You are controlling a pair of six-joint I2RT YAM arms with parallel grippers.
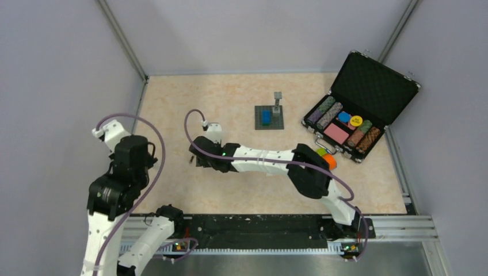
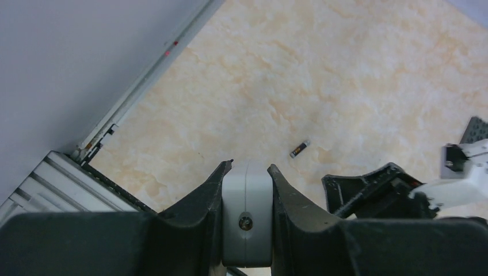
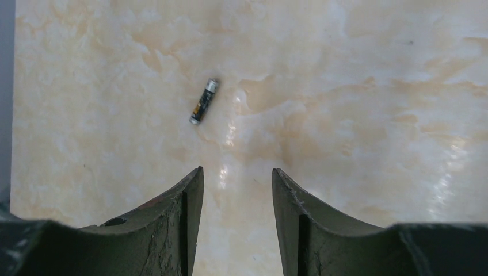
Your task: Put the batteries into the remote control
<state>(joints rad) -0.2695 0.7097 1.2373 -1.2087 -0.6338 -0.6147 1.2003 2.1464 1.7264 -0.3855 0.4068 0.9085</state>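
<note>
**A:** Where does the battery lie from us?

**B:** We see one battery (image 3: 204,102) flat on the bench (image 3: 357,86). It sits ahead of our right gripper (image 3: 236,171) and toward the left of that wrist view, so it is not between the fingers. We cannot find the second one.

**A:** And its long axis?

**B:** It runs mostly away from us, tilted a little, with the metal cap at the far end. That puts it roughly across the line our fingers close along. We judge that a small shift sideways and forward would line us up.

**A:** Which arm do we use?

**B:** The right. Its jaws stand apart with nothing in them, and it is the nearer one. Our left gripper (image 2: 248,168) is clamped on the remote control (image 2: 246,207), over by the left wall.

**A:** Is there room?

**B:** There is bare bench all round the battery. The wall edge, the chip case (image 1: 374,86) and the grey baseplate (image 1: 276,123) are all well apart from it. We think the cylinder may roll if one finger touches first.
</note>
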